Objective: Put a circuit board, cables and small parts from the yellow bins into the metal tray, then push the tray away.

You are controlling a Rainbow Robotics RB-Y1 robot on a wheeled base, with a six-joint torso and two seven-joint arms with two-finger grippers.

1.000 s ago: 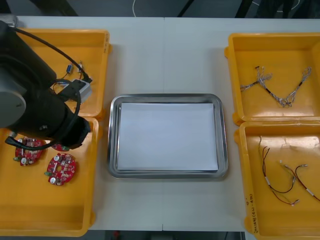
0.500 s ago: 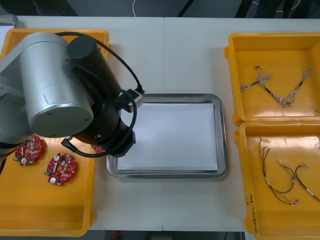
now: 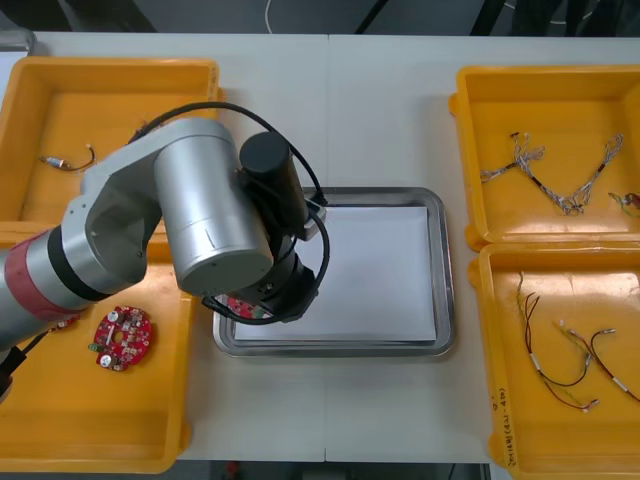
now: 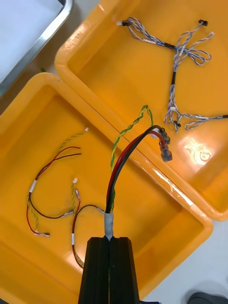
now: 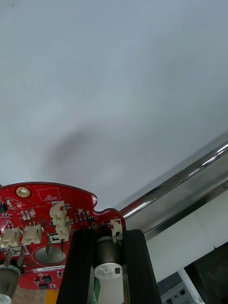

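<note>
My left gripper (image 5: 108, 235) is shut on a round red circuit board (image 5: 42, 209), its fingers clamped on a part at the board's edge. It holds the board just above the white inside of the metal tray (image 5: 180, 180), near the rim. In the front view the left arm (image 3: 210, 220) covers the tray's (image 3: 440, 270) left part, and a bit of the board (image 3: 243, 306) peeks out beneath it. My right gripper (image 4: 110, 239) is shut on a black, red and green-yellow cable (image 4: 124, 156), held above the two right bins.
Two more circuit boards lie in the near left bin (image 3: 90, 420). A small cable (image 3: 65, 160) lies in the far left bin. Blue and white cables (image 3: 560, 185) fill the far right bin, red and yellow cables (image 3: 565, 350) the near right bin.
The left arm has swung right from the near left bin to over the tray's left side, carrying a circuit board with it.
</note>
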